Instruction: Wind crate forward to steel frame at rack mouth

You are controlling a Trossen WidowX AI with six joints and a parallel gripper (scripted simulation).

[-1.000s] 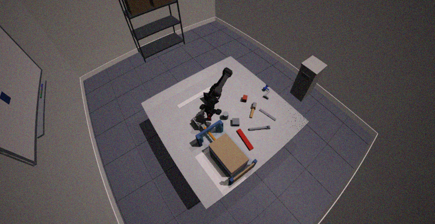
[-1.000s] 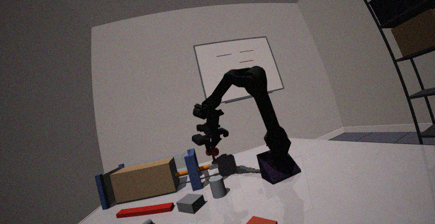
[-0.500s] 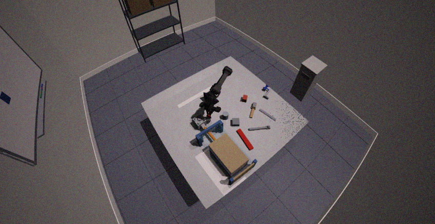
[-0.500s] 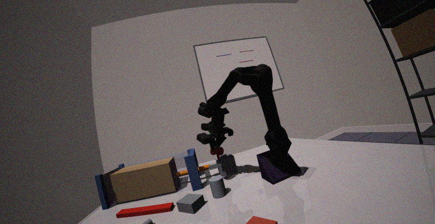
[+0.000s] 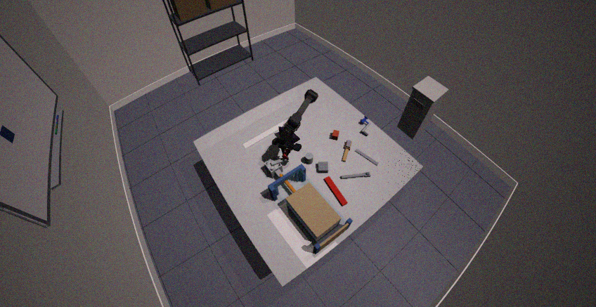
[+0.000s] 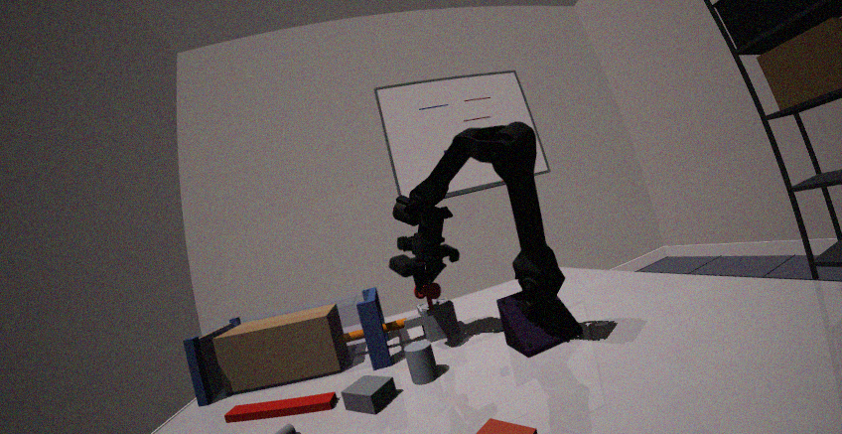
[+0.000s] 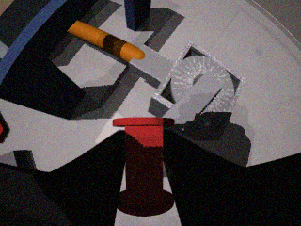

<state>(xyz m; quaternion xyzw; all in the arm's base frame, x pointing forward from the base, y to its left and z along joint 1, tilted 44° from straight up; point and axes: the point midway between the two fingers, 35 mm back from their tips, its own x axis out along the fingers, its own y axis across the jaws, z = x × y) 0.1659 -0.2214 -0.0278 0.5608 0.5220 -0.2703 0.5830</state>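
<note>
The crate (image 5: 313,210) (image 6: 283,350) sits flat in the guard cubby, with a gap between its front and the blue steel frame (image 5: 287,175) (image 6: 374,332). An orange strap (image 5: 287,183) (image 6: 394,324) (image 7: 94,35) runs through the frame to the grey winch (image 5: 273,166) (image 6: 434,328). My gripper (image 5: 284,152) (image 6: 426,285) (image 7: 143,136) is shut on the red grip of the winch handle (image 6: 434,291) (image 7: 144,165), beside and above the winch. In the wrist view the handle's grey arm reaches over the winch's round top (image 7: 226,89). Whether its key sits in the hole is hidden.
A grey cylinder (image 5: 307,158) (image 6: 420,362) and a grey block (image 5: 322,166) (image 6: 368,394) stand near the frame. A red bar (image 5: 335,190) (image 6: 280,407) lies beside the cubby. A wrench (image 5: 355,175), a hammer (image 5: 346,151) and a red block (image 5: 335,134) lie farther off.
</note>
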